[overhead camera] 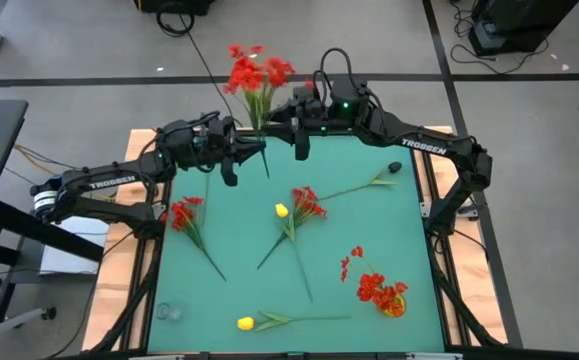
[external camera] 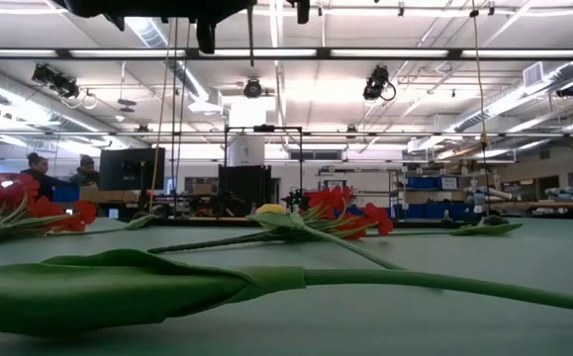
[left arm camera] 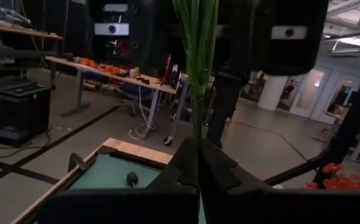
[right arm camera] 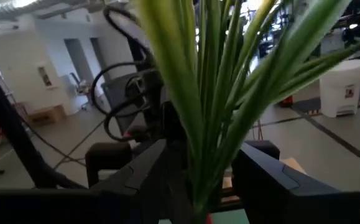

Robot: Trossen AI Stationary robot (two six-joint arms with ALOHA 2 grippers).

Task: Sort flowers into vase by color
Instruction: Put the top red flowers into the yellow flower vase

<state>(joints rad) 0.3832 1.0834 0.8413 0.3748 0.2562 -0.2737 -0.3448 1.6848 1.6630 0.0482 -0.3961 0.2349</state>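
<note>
A red flower (overhead camera: 252, 72) stands upright in the air over the table's far edge, with its blooms on top. Its green stalk (overhead camera: 263, 150) runs down through my left gripper (overhead camera: 254, 147), which is shut on it. My right gripper (right arm camera: 204, 180) reaches in level from the right, higher on the same flower. It is open, with the bundle of long green leaves (right arm camera: 211, 93) between its fingers. More flowers lie on the green mat: a red one (overhead camera: 184, 215), a red and a yellow together (overhead camera: 299, 205), and a yellow one (overhead camera: 247, 322). A vase (overhead camera: 394, 303) at the near right holds red blooms. My left gripper pinches the red flower's stalk (left arm camera: 197, 142) between its two shut fingers, just below the leaves. The fingers come level from the table's left and lie across the stalk. The flower is upright and lifted clear, and its lower end (external camera: 251, 44) hangs below the fingers. My right gripper has its fingers (right arm camera: 155, 168) on either side of the leaf bundle. I cannot tell whether they touch it.
A leafy stem with a dark head (overhead camera: 384, 175) lies at the far right of the mat. A small clear thing (overhead camera: 166, 312) sits at the near left corner. People sit in the room beyond the table (external camera: 58, 173).
</note>
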